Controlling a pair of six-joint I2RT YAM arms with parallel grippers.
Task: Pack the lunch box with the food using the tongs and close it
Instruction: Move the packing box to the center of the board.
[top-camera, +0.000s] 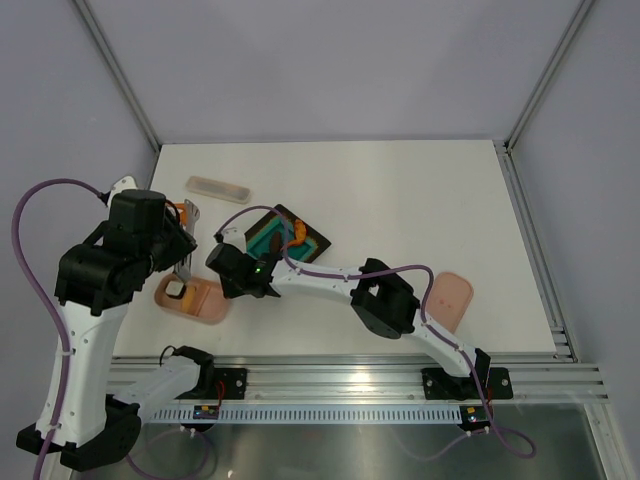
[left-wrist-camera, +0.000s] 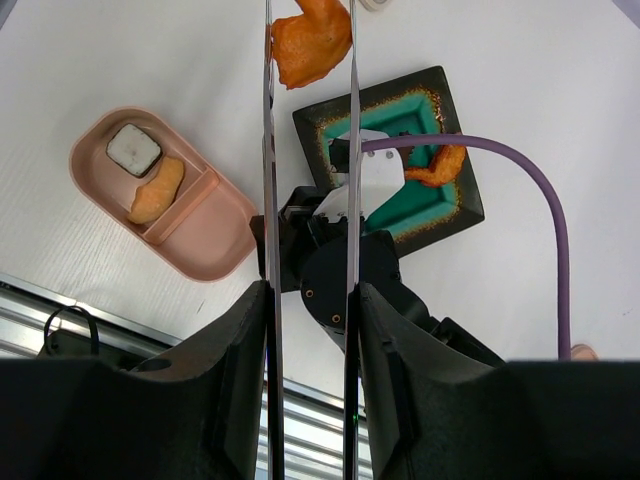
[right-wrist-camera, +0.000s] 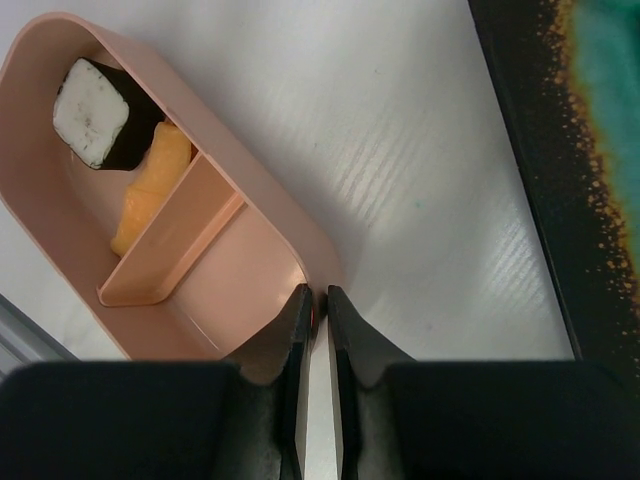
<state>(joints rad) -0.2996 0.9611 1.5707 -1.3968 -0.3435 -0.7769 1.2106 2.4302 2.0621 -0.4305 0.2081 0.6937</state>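
Note:
My left gripper (left-wrist-camera: 310, 300) is shut on the slim silver tongs (left-wrist-camera: 268, 150), whose two arms run straight up the left wrist view. Their tips pinch an orange food piece (left-wrist-camera: 310, 40) above the table. The pink lunch box (left-wrist-camera: 215, 235) lies open at lower left. One compartment holds a white-and-black roll (left-wrist-camera: 133, 150) and a yellow-orange piece (left-wrist-camera: 157, 190); the other is bare. My right gripper (right-wrist-camera: 320, 300) is shut on the lunch box (right-wrist-camera: 230, 270) at its rim, at the bare end. The pink lid (top-camera: 450, 300) lies far right.
A dark square tray with a teal centre (left-wrist-camera: 455, 215) sits just right of the box and holds an orange shrimp-like piece (left-wrist-camera: 440, 165). A long pale translucent case (top-camera: 218, 187) lies at the back left. The right arm's purple cable (left-wrist-camera: 540, 190) arcs over the tray.

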